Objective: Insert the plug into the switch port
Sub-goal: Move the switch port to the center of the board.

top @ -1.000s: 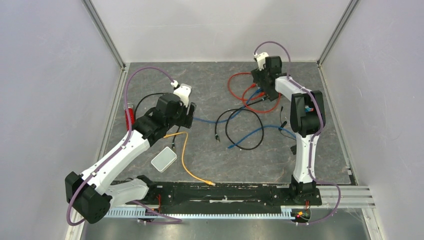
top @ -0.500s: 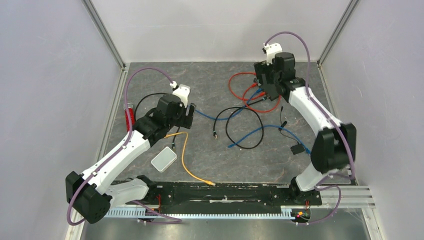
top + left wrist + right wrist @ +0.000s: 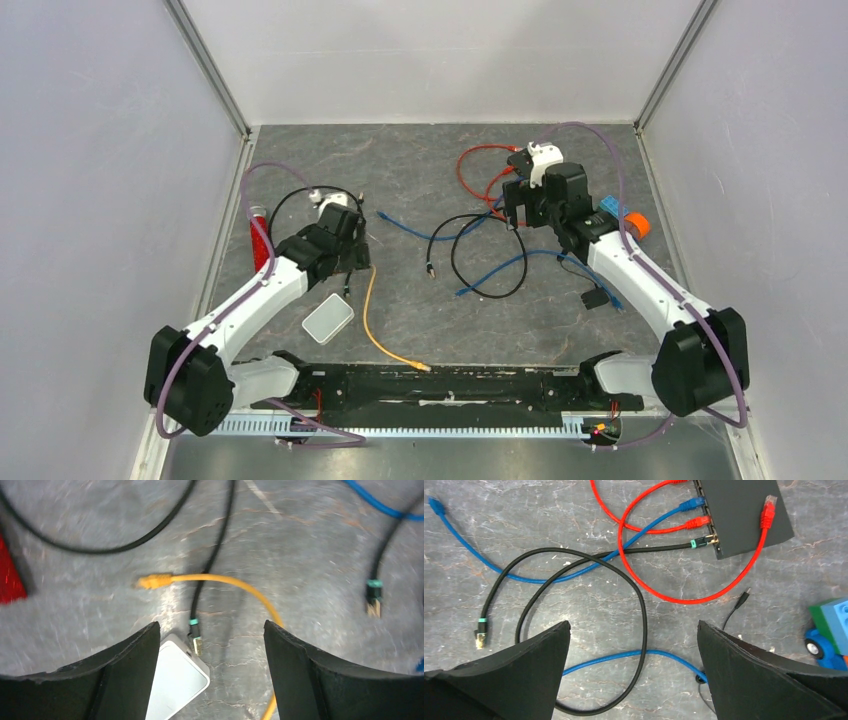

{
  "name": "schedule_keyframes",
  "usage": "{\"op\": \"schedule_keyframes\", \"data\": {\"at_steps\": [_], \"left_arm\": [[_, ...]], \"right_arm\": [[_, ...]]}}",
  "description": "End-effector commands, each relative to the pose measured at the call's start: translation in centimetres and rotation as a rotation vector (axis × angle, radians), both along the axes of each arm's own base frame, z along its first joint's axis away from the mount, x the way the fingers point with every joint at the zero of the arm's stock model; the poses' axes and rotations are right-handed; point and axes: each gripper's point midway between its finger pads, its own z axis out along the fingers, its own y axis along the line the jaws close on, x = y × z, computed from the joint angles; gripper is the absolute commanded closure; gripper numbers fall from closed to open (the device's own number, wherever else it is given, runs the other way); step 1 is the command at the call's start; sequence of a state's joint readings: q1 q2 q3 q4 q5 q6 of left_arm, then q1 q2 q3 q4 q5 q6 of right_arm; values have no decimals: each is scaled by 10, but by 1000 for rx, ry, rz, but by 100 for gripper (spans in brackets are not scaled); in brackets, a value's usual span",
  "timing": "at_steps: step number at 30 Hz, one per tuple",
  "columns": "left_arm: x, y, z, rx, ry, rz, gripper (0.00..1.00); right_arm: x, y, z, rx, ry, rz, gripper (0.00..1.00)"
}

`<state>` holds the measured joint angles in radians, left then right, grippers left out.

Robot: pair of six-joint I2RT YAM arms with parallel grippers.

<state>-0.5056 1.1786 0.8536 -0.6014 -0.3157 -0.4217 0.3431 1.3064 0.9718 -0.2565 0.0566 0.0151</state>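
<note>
The black switch (image 3: 744, 510) lies at the top right of the right wrist view, with red, blue and black cables plugged into its side. A loose red plug (image 3: 768, 507) rests on top of it. My right gripper (image 3: 634, 625) hangs open above a blue and black cable loop, nearer than the switch. A loose black-cable plug (image 3: 481, 635) with a teal boot lies to its left. My left gripper (image 3: 210, 630) is open over another teal-booted plug (image 3: 195, 639), which touches a white box (image 3: 177, 680). An orange plug (image 3: 150, 581) lies just beyond.
Tangled cables (image 3: 480, 250) cover the middle of the mat. An orange cable (image 3: 370, 320) runs toward the near rail. A red object (image 3: 258, 240) lies by the left wall. Toy blocks (image 3: 622, 215) and a small black adapter (image 3: 594, 298) lie on the right.
The left gripper has drawn back toward the near left, just beyond the white box. The right arm has swung its elbow out to the right and its gripper has come nearer, uncovering the toy blocks.
</note>
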Motion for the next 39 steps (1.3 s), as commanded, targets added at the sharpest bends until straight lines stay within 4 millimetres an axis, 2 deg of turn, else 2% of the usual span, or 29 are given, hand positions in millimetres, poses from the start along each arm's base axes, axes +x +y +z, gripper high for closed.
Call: {"op": "schedule_keyframes", "data": {"at_steps": [1,3,6,8,11,17,21,30,35,39], "left_arm": [[-4,33,-10,-122,-6,430,18],[-9,50,-10,-100,-22,548,17],[-28,82,-15,-44,-2,739,16],[-41,99,-17,5,14,825,7],[-60,115,-24,50,45,923,5],[-82,110,-46,-32,87,999,4],[-92,108,-58,-80,92,1010,5],[-86,65,-90,-325,153,885,4],[-76,35,-94,-500,137,802,4],[-62,16,-88,-578,103,741,5]], "right_arm": [[-4,19,30,149,-76,37,2],[-8,25,28,158,-66,78,2],[-12,28,25,151,-61,109,2],[-14,29,23,149,-61,129,2],[-16,34,19,160,-57,154,2],[-18,45,16,193,-39,204,2],[-19,44,18,191,-42,202,2],[-19,48,22,208,-21,208,2],[-21,54,24,222,-16,216,2],[-20,59,19,219,-4,210,2]]}}
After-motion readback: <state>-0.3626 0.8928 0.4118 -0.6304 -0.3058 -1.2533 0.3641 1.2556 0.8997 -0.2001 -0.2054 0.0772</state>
